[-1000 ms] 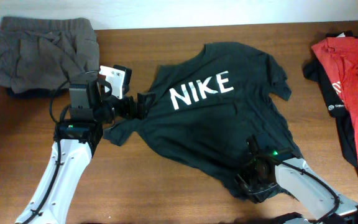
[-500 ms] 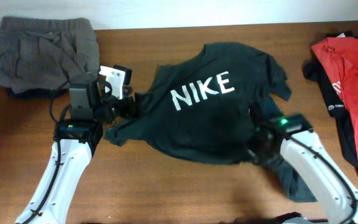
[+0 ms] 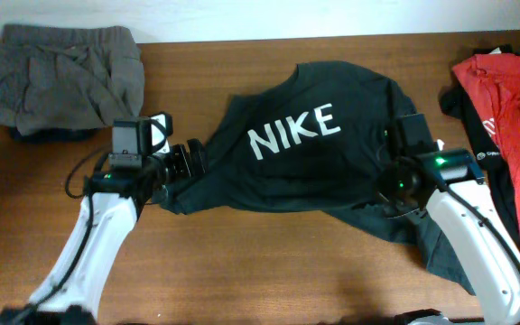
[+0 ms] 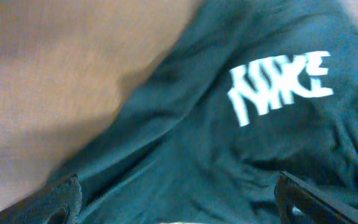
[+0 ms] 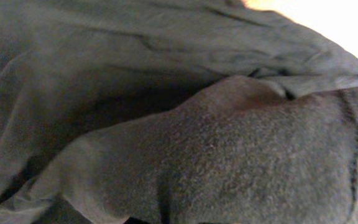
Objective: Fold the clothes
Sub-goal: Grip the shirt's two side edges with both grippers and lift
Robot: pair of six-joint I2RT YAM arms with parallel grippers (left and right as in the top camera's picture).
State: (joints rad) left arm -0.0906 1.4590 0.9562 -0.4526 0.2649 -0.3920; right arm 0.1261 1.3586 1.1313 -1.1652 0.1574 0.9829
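A brown wooden worktop (image 3: 242, 271) runs below a strip of pale wall. Across its middle lies the large black short-sleeved T-shirt (image 3: 323, 176), with its bold white NIKE lettering (image 3: 293, 132) facing up. The shirt's upper part is fairly flat. Its near right part is bunched, and a dark fold trails toward the front edge beside the right arm (image 3: 477, 248).

A crumpled grey garment with an elastic waistband (image 3: 57, 77) sits in the far left corner, well apart from the shirt. A red T-shirt (image 3: 513, 117) lies at the right edge over some darker cloth and is partly cut off by the frame.

The white left arm (image 3: 97, 235) reaches in from the near left. The left jaws hover above the shirt's left edge and point toward the lettering. The left wrist view is blurred. It shows two dark fingertips (image 4: 61, 199) at the lower corners, standing wide apart, with black cloth spread between them and the lettering beyond.

The right arm comes in from the near right, its wrist above the shirt's right side, where the right jaws are lost against the black fabric. In the right wrist view, dark cloth fills almost everything. One fold rises close to the lens and a bright sliver shows at the top right. The right jaws are clamped on the shirt.
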